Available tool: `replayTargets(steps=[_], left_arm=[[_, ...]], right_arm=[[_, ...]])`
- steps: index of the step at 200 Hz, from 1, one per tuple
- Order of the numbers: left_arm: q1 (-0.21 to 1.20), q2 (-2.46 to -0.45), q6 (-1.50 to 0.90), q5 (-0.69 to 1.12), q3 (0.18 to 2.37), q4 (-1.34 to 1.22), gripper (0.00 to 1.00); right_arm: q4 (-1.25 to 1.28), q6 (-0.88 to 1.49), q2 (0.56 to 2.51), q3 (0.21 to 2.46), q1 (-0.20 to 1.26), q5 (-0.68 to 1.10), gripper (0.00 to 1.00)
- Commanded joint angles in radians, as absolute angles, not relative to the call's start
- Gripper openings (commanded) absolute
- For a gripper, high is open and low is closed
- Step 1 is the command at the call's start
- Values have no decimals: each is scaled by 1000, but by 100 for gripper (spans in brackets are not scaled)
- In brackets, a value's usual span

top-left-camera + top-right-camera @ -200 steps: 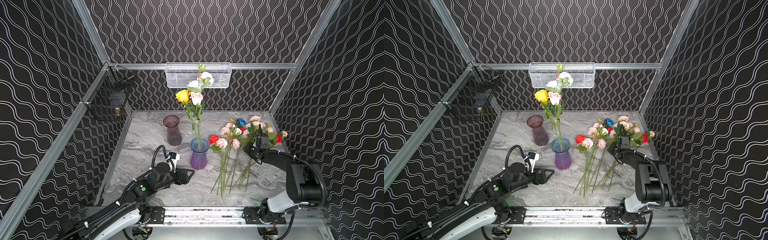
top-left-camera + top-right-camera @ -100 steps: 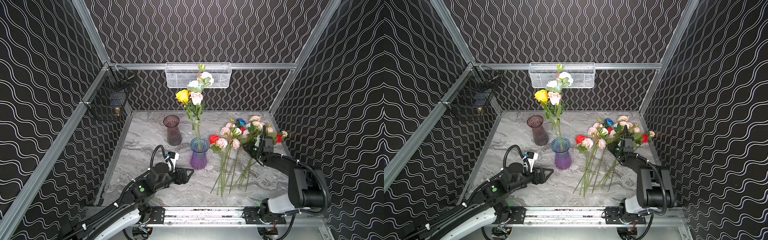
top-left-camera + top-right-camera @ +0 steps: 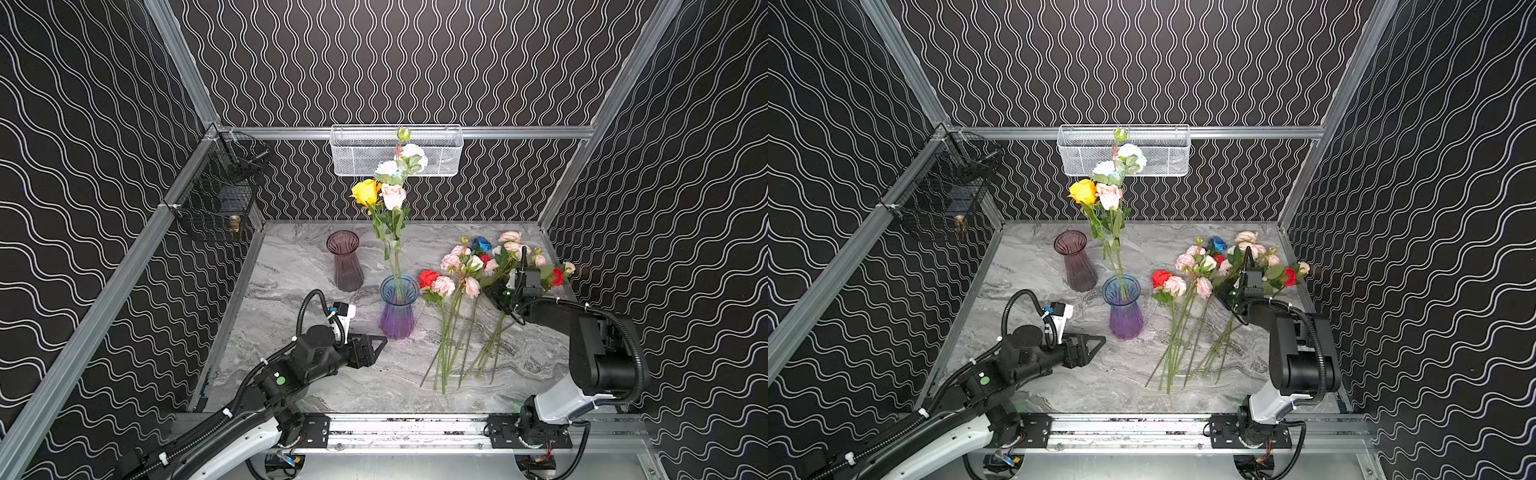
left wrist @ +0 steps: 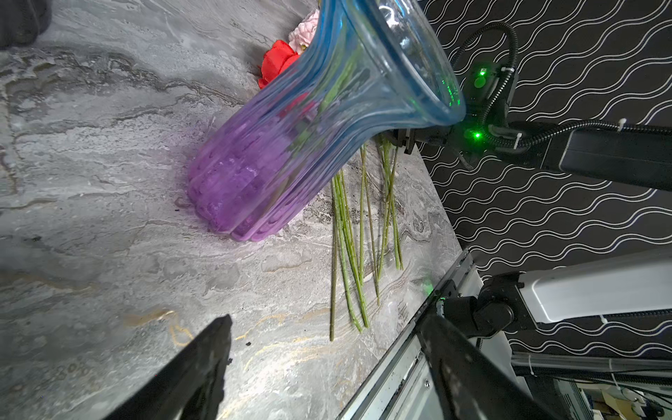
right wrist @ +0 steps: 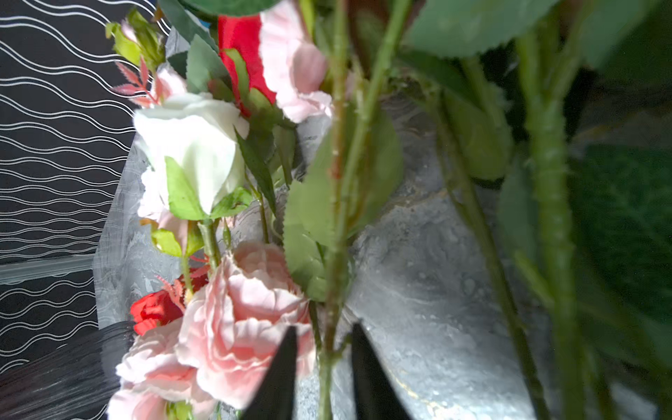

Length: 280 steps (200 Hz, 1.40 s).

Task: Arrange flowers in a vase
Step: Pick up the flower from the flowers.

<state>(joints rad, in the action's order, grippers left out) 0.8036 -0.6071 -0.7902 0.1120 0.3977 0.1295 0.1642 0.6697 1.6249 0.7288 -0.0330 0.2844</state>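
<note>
Reaching with the right hand (image 5: pixel 323 332): fingers (image 5: pixel 280 371) slightly parted either side of one thorny green stem (image 5: pixel 338 218), slivers of gap on both sides, so astride it but not yet clamped. Has barely moved over the last second, still right among the pink heads, centre right in both top views. Looks like committing to the next pick.

Beyond it, the loose flowers (image 3: pixel 444 286) lying fanned on the surface (image 3: pixel 365 390), stems toward the lower edge. Further left, mid-frame, the blue-purple vase (image 3: pixel 398 309) upright, yellow, pink and white blooms already in. Left hand (image 3: pixel 376 347) wide open, empty, just lower left of that vase. Maroon vase (image 3: pixel 345 259) behind, apparently empty.
</note>
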Motion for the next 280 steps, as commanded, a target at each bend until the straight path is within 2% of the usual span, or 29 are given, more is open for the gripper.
replayTargets(steps=[1,19,34,50,89,153,192,226,258,280], left_arm=[[803,-595,-791,92,402,140,87],[803,-588,-799,92,395,133,87],[803,-586,-807,95,387,126,87],[803,-584,-802,94,395,142,87],[802,-571,-776,81,426,168,87],[802,-569,-713,52,516,239,88],[802,-490,-641,1,620,340,89],[802,-356,-638,-147,639,342,89],[803,-291,-653,-408,650,304,92],[803,-319,-715,-645,707,393,95]], right_arm=[[165,662,1653,736,-33,286,30],[176,655,1691,754,-33,311,23],[185,661,1694,750,-34,323,9],[193,660,1631,724,-32,306,4],[113,645,1434,732,-25,307,2],[87,598,1181,767,72,325,2],[30,507,1022,875,252,142,0],[96,475,963,960,336,110,0],[316,480,967,987,422,74,0],[437,455,1014,1060,500,48,0]])
